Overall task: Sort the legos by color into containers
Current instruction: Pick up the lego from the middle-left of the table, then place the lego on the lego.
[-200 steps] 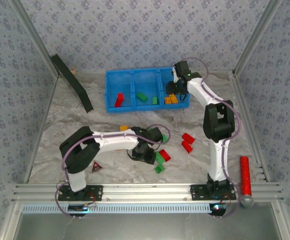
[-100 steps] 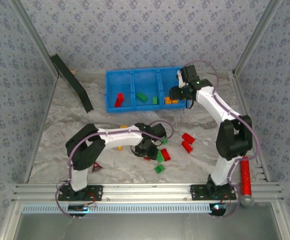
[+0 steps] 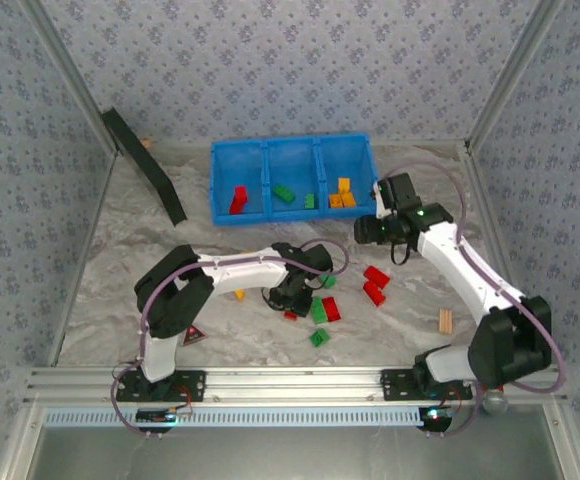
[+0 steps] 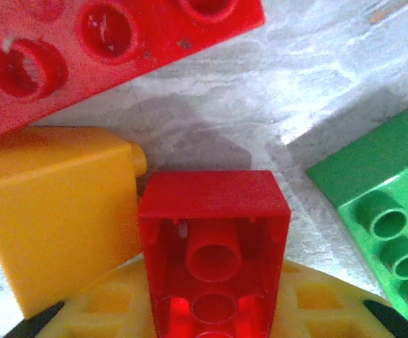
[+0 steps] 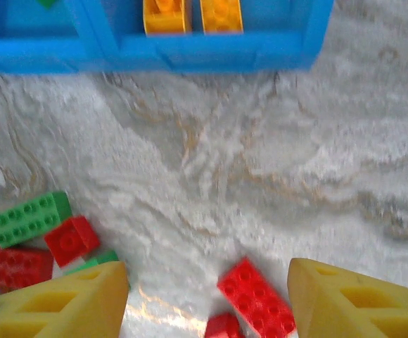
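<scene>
From the top camera, the left arm [image 3: 235,268] is bending at its elbow and reaching right, low over the table [image 3: 170,250]. The left gripper [image 3: 290,298] is sitting in the pile of loose legos [image 3: 320,312]. The right arm [image 3: 470,270] is swinging out to the right side and reaching back toward the blue bin [image 3: 270,216]. The right gripper [image 3: 367,230] is hanging just in front of the bin's right part. A red lego [image 3: 238,200] is lying in the left part, green legos [image 3: 284,194] in the middle part and orange legos [image 3: 342,196] in the right part.

In the left wrist camera, the yellow fingers [image 4: 105,310] are pinching a small red brick [image 4: 213,232], with its hollow side showing. An orange block [image 4: 56,211] is touching it on the left. A green brick [image 4: 387,204] is lying apart on the right.

In the right wrist camera, the right gripper's fingers [image 5: 70,303] are spreading wide with nothing between them. They are pointing down at the table in front of the bin, above a long red brick [image 5: 257,296].
</scene>
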Robot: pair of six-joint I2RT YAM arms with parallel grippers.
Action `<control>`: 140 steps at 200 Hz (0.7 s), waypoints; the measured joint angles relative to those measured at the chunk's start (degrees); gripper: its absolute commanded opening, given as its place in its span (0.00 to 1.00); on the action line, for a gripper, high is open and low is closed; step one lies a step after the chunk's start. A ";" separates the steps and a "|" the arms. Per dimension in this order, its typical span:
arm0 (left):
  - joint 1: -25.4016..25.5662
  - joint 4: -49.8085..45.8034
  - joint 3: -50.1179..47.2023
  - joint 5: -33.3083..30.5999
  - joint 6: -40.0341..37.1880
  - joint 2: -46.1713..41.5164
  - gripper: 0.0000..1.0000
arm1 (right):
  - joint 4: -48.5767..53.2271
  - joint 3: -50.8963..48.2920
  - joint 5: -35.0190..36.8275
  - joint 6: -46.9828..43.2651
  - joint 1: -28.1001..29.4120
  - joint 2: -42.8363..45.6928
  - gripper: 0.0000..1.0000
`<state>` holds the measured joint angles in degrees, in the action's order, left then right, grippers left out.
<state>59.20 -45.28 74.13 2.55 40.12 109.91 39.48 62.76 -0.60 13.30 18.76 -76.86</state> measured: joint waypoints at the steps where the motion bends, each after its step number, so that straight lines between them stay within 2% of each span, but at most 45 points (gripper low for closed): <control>1: -0.02 -0.04 0.00 0.00 0.00 -0.02 0.20 | 0.07 -0.13 0.00 0.02 -0.02 0.13 0.64; 27: -1.68 -1.29 -0.02 0.04 -0.66 -2.01 0.20 | 0.79 -3.98 -0.09 1.33 0.00 2.89 0.64; 75: -7.39 -2.58 0.63 0.70 -2.86 -11.63 0.20 | 0.66 -6.01 -1.40 2.36 1.38 3.21 0.65; 140: -21.35 -3.02 8.13 -0.33 -9.11 -14.67 0.20 | -0.87 -6.62 -1.77 4.09 5.44 2.36 0.65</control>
<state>37.85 -48.29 82.26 2.22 31.00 95.24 38.61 56.14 -2.37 17.39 24.21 -74.50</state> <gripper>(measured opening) 0.315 0.652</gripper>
